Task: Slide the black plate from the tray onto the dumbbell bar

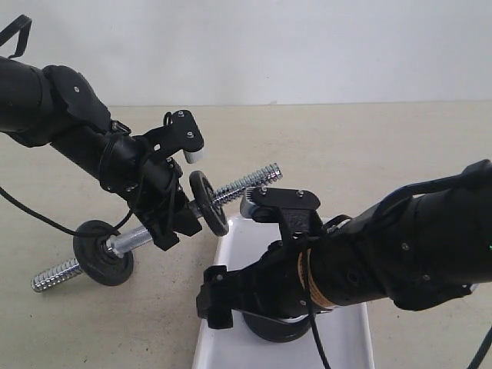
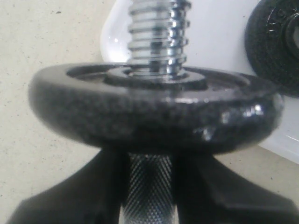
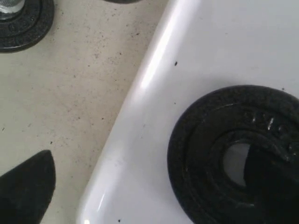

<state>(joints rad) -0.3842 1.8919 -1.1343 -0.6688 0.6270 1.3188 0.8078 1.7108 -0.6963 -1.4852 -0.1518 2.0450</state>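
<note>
My left gripper (image 1: 178,224) (image 2: 149,163) is shut on the knurled middle of the chrome dumbbell bar (image 1: 246,183) (image 2: 156,32) and holds it tilted, threaded end up toward the right. One black plate (image 1: 209,202) (image 2: 154,112) sits on the bar right against the fingers. Another plate (image 1: 102,252) (image 3: 18,23) is on the bar's low end by the table. A further black plate (image 1: 277,329) (image 3: 233,154) (image 2: 275,46) lies flat in the white tray (image 1: 347,338) (image 3: 154,116) (image 2: 219,28). My right gripper (image 1: 246,307) (image 3: 149,156) hangs open just over it, one finger above the hole, the other off the tray's edge.
The beige table (image 1: 369,146) surrounds the tray. The low threaded end of the bar (image 1: 54,275) points toward the front left. Both arms crowd the middle, the right forearm (image 1: 400,254) lying across the tray.
</note>
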